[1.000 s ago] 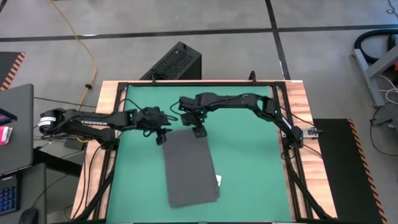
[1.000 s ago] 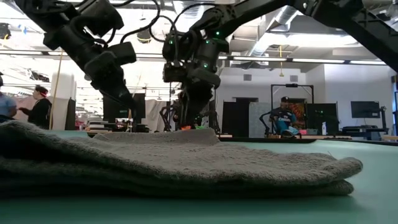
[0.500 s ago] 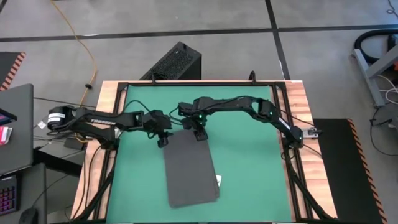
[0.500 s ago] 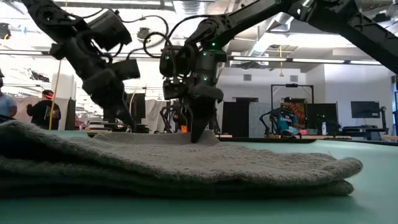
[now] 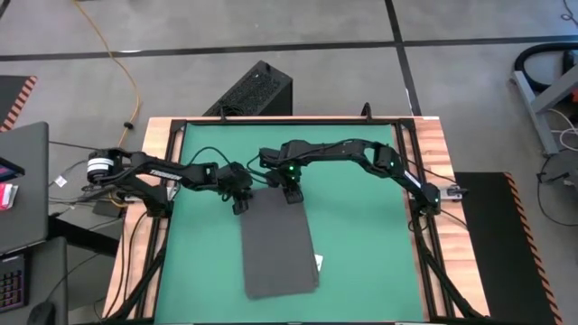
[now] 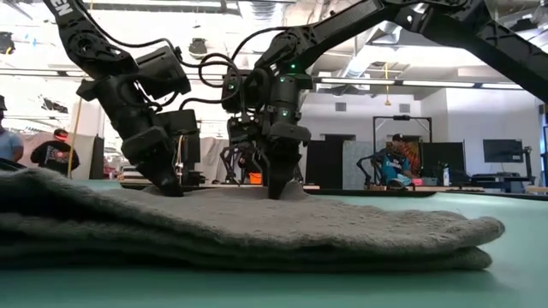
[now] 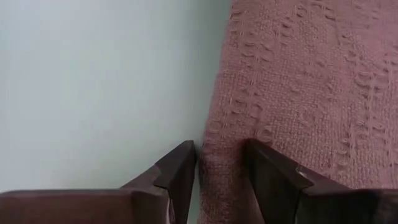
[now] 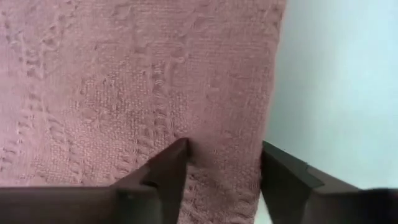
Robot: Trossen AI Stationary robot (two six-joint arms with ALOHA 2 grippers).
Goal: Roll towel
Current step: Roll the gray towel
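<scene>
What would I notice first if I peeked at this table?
A dark grey towel lying flat in the middle of the green table. Two black robot arms bend down to its far edge, the left gripper at one corner and the right gripper at the other, each with its jaws parted around the cloth.

Dark grey towel (image 5: 277,241), folded into a long flat rectangle, lay on the table's centre, long axis running far to near and tilted slightly. Showed stacked layers along the near edge. Small white tag (image 5: 318,262) stuck out at the near right edge.
</scene>
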